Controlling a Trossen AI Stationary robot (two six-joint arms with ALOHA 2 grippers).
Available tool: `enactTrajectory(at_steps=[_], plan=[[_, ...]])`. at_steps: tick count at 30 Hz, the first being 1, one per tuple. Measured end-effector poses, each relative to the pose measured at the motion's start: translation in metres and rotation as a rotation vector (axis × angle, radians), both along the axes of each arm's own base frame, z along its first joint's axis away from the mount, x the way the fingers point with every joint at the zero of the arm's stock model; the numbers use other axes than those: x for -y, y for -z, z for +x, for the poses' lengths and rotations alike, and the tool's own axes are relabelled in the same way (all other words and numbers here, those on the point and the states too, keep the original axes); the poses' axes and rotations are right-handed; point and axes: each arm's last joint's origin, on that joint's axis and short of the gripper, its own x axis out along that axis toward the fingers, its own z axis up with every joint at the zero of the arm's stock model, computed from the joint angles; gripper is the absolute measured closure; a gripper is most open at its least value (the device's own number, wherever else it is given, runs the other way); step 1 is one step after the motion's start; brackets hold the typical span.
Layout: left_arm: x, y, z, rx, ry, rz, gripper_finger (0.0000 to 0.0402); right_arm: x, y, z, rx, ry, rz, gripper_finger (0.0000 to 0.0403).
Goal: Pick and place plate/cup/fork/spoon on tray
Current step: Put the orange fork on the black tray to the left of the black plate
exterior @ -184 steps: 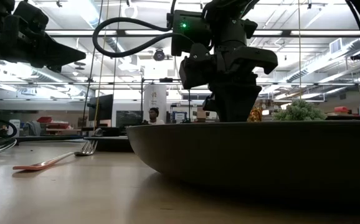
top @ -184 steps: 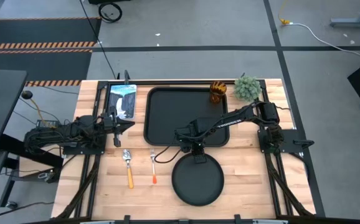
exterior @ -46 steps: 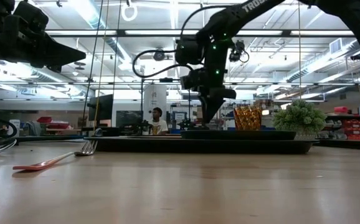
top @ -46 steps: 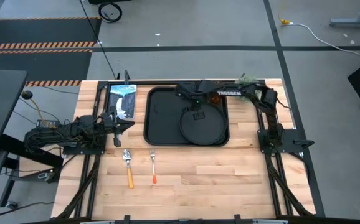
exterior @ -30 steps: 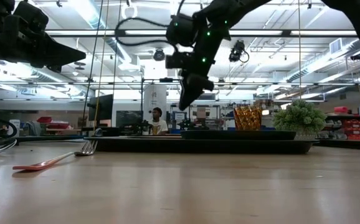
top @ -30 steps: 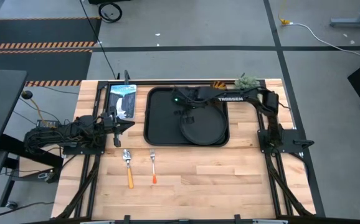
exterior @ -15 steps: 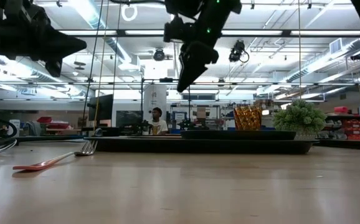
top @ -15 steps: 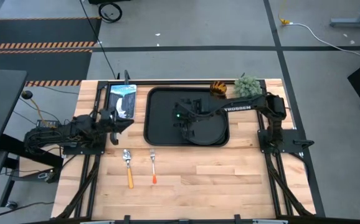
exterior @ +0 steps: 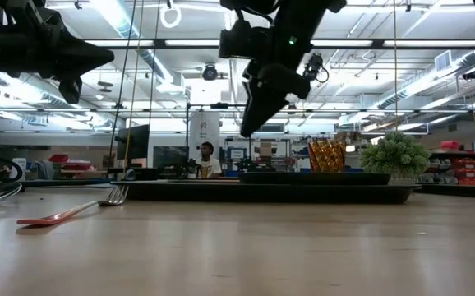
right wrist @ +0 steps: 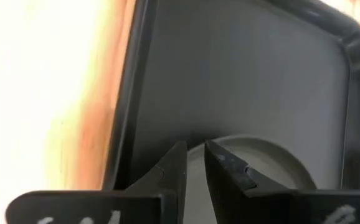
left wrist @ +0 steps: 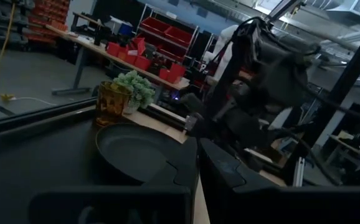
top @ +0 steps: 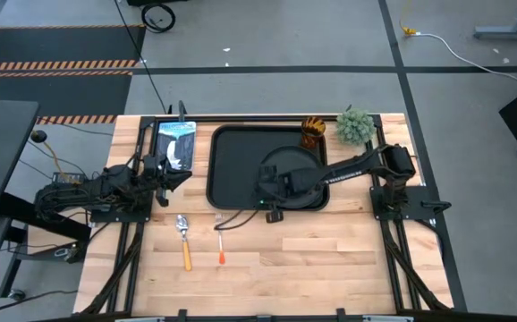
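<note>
plate (top: 294,178) now inside tray (top: 232,170); right gripper (top: 263,199) off it, above tray's near edge

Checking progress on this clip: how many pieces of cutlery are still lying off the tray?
2. The spoon and the fork lie side by side on the bare table, in front of the tray, left of centre. None looks hidden.

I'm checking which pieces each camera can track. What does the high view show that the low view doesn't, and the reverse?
Only the high view shows the spoon whole, beside the fork, and the plate lying in the tray. Only the low view shows the right end effector lifted clear above the tray, and a person in the room behind. Both show the fork, tray, cup and potted plant.
</note>
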Motion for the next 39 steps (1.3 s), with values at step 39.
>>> enactTrajectory(at_steps=[39], plan=[[0.070,0.006,0.052,-0.350,0.256,-0.482,0.0377,0.001,-0.028,-0.128,0.644,-0.148,-0.034,0.0339]])
